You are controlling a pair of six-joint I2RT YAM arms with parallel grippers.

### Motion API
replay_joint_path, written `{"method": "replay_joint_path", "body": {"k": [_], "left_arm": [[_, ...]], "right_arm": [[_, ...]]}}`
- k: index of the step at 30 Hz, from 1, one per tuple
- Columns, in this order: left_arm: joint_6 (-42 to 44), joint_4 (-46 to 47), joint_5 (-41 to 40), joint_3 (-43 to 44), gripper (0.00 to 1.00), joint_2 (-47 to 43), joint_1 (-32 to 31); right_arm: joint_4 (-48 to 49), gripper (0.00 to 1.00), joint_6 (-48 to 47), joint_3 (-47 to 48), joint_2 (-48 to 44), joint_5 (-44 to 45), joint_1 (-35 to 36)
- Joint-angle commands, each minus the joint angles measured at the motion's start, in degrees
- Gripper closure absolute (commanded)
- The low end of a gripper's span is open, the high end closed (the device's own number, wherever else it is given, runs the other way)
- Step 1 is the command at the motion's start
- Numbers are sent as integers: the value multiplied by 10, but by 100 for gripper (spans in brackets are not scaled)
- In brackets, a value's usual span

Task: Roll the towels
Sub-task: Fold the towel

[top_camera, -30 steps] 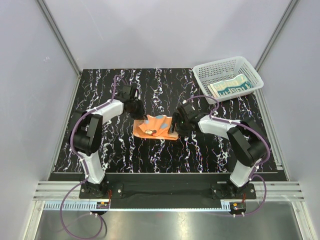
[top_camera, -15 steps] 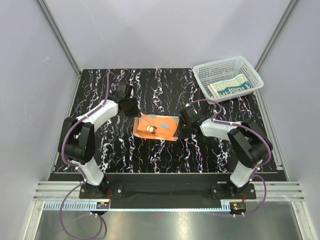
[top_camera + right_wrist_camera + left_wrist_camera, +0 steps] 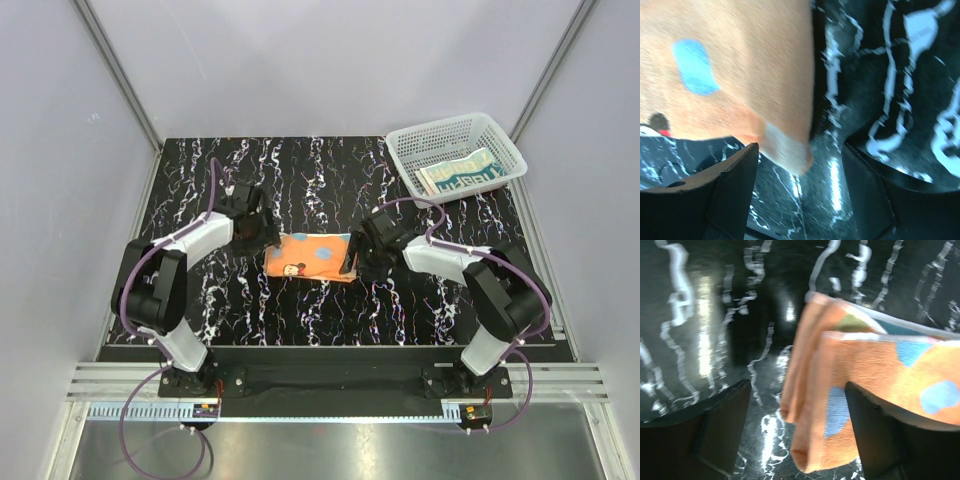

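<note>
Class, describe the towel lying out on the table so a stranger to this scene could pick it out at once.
Start at the black, white-veined table; near its middle, between the left arm and the right arm, lies a folded orange towel. Unlike the cream lettered towel in the white basket at the far right corner, it carries blue patches.

A black marbled table [image 3: 320,180] carries the orange towel [image 3: 312,257] and white basket [image 3: 404,163].
</note>
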Motion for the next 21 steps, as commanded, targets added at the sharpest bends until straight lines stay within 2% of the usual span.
{"method": "replay_joint_path", "body": {"k": [1, 6, 8, 9, 11, 13, 14, 15, 17, 21], "left_arm": [[-13, -12, -85, 11, 16, -51, 3], [-17, -49, -112, 45, 15, -112, 1], [-17, -50, -106, 58, 19, -141, -7], [-17, -43, -98, 59, 21, -151, -12], [-17, -12, -56, 49, 27, -171, -27], [-22, 28, 28, 9, 37, -181, -42], [-26, 82, 60, -8, 40, -179, -47], [-32, 110, 118, -46, 45, -177, -58], [-56, 187, 164, -81, 57, -157, -65], [-82, 273, 212, -145, 64, -117, -86]], "right_arm": [[-113, 24, -28, -9, -16, 38, 0], [-151, 24, -33, 5, -75, 47, 0], [-152, 25, -37, 7, -96, 46, 0], [-146, 29, -37, 8, -114, 47, 0], [-131, 33, -42, 4, -132, 41, 0], [-96, 42, -47, 0, -147, 22, 0], [-83, 47, -46, -2, -149, 12, -1], [-55, 57, -47, -2, -143, -11, -6], [-26, 67, -45, 1, -128, -35, -12], [53, 80, -40, 10, -51, -117, -29]]}}
